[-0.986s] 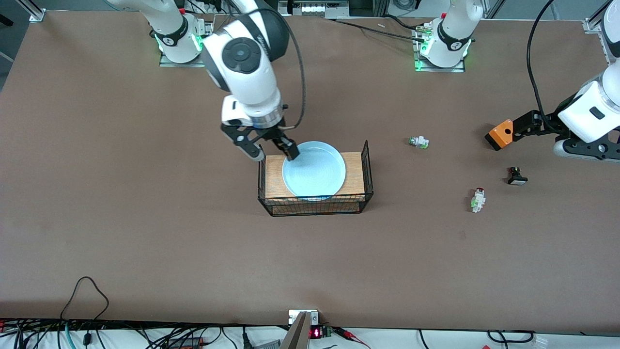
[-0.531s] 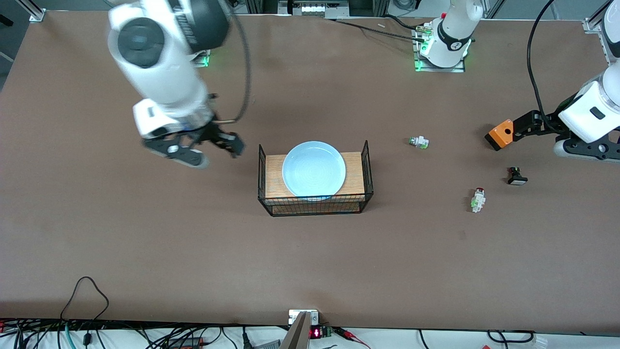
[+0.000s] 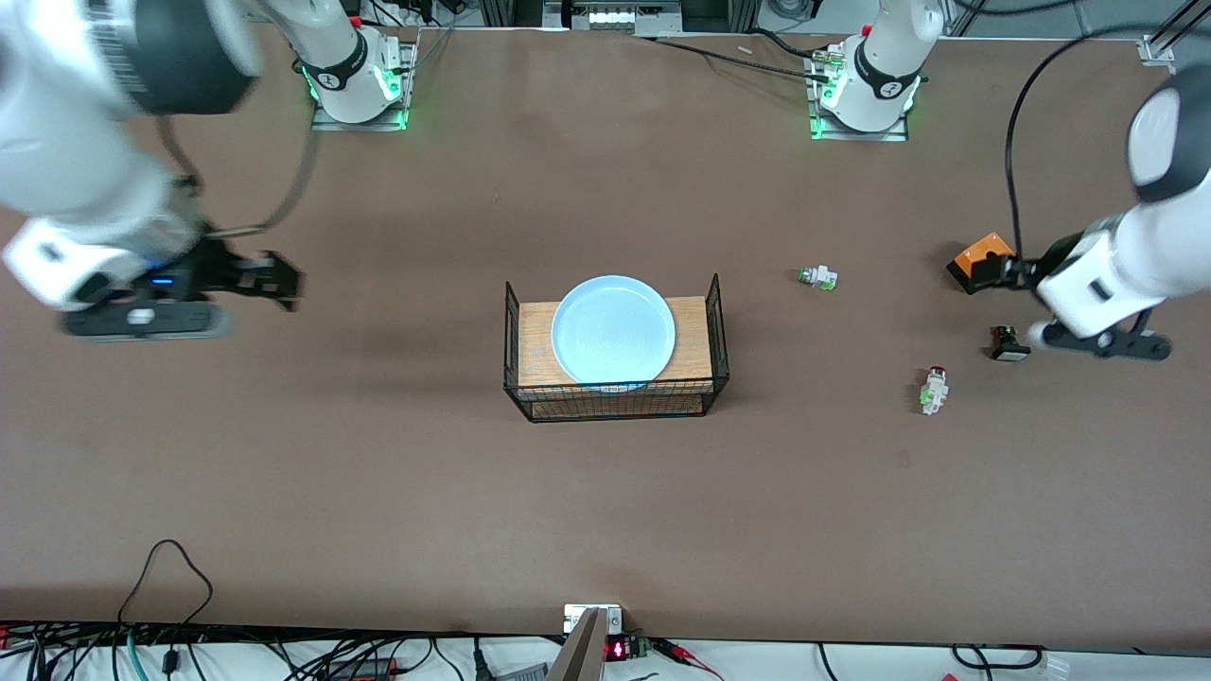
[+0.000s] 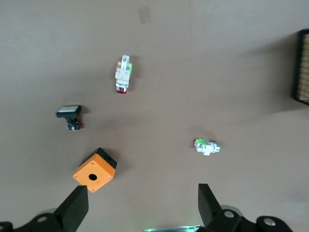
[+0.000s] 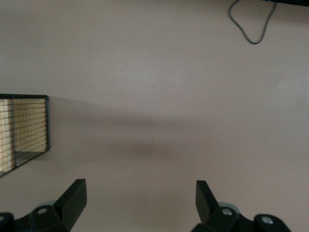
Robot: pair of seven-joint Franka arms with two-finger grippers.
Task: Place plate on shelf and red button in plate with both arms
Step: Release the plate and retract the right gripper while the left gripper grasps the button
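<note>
Resting on the wooden shelf of a black wire rack (image 3: 711, 326): round pale blue plate (image 3: 613, 329) | small white red-capped button (image 3: 934, 389) lain on brown table (image 3: 473, 492), toward left arm's end | left gripper (image 4: 140, 208) spread wide, empty, seemingly over orange box (image 4: 94, 170) | right gripper (image 5: 140, 200) spread, empty, over bare table.

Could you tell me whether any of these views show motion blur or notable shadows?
Front view: the right arm is smeared by motion, while the plate is crisp. Right wrist view: a soft dark shadow crosses the table. Left wrist view: sharp, with short shadows beside the red button.
</note>
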